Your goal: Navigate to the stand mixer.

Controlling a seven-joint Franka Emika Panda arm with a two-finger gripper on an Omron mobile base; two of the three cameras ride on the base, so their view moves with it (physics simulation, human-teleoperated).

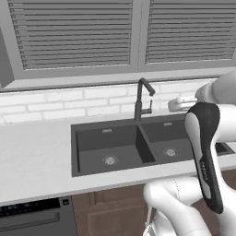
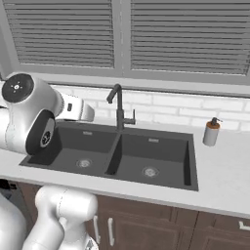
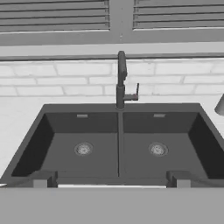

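Across the hand view, left to right: my left fingertip (image 3: 43,180), the double-basin sink (image 3: 61,133) with one drain per basin, the dark faucet (image 3: 121,81) upright behind the divider, my right fingertip (image 3: 180,179). My gripper (image 3: 111,180) is spread wide — tips well apart, holding nothing, touching nothing, hanging above the sink's near rim. Right base view: a soap dispenser (image 2: 211,132) stands on the white counter (image 2: 229,166) right of the sink, below the shuttered window (image 2: 146,34). Stand mixer — I cannot locate it from these views.
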